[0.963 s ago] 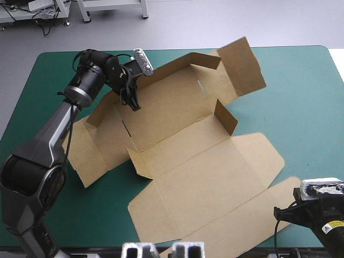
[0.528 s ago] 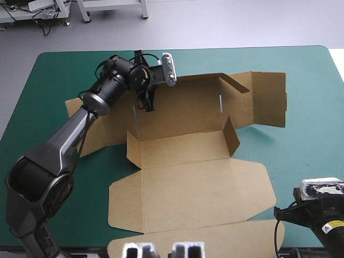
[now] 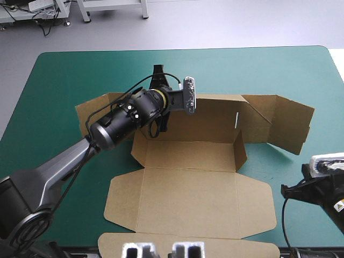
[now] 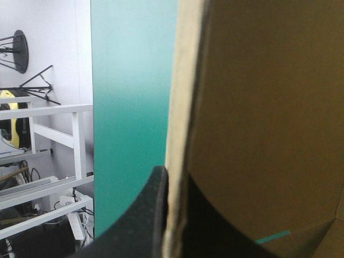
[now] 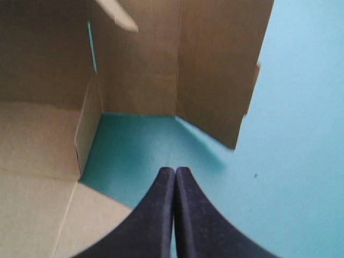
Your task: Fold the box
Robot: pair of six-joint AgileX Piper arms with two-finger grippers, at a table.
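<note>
Pale grey floor (image 3: 226, 24) lies beyond the teal-green counter (image 3: 64, 80); at eleven o'clock stand white bench legs (image 3: 85, 11) with dark cables (image 3: 45, 27) lying beneath.

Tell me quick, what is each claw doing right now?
Left gripper: shut on an edge of the box.
Right gripper: shut, holding nothing.

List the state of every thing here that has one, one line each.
Brown cardboard box: open and partly folded, with the far wall and side flaps raised and the near panels flat.
Left hand with black curved fingers: shut on the box's far wall.
Right hand with black curved fingers: shut and empty, over the teal-green table cover beside the box.
</note>
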